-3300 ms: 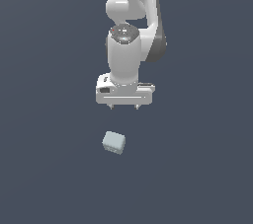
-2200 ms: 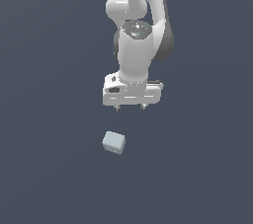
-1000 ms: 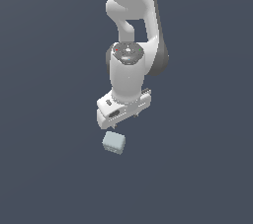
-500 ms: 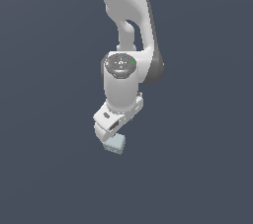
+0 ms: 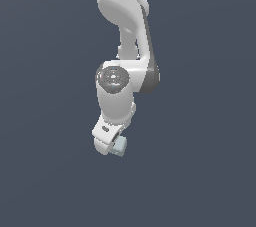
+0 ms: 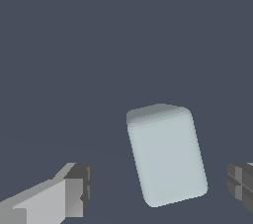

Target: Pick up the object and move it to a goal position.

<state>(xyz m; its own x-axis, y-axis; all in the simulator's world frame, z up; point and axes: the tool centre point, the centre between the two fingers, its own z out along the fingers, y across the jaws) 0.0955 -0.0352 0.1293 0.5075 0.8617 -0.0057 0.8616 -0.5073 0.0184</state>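
Note:
The object (image 6: 167, 155) is a small pale grey-blue block with rounded edges lying on the dark floor. In the wrist view it sits between my two fingers (image 6: 74, 191), with a gap on each side, and they do not touch it. My gripper (image 6: 160, 186) is open. In the exterior view the white hand covers only the left part of the object (image 5: 120, 145); most of it shows beside the gripper (image 5: 109, 143). The fingertips themselves are hidden there by the hand.
A plain dark grey-blue floor (image 5: 200, 171) fills both views. The white arm (image 5: 122, 31) rises from the hand toward the top of the exterior view.
The arm has swung forward and lowered, turning its hand, until the gripper came down close above the object. The object has stayed where it was.

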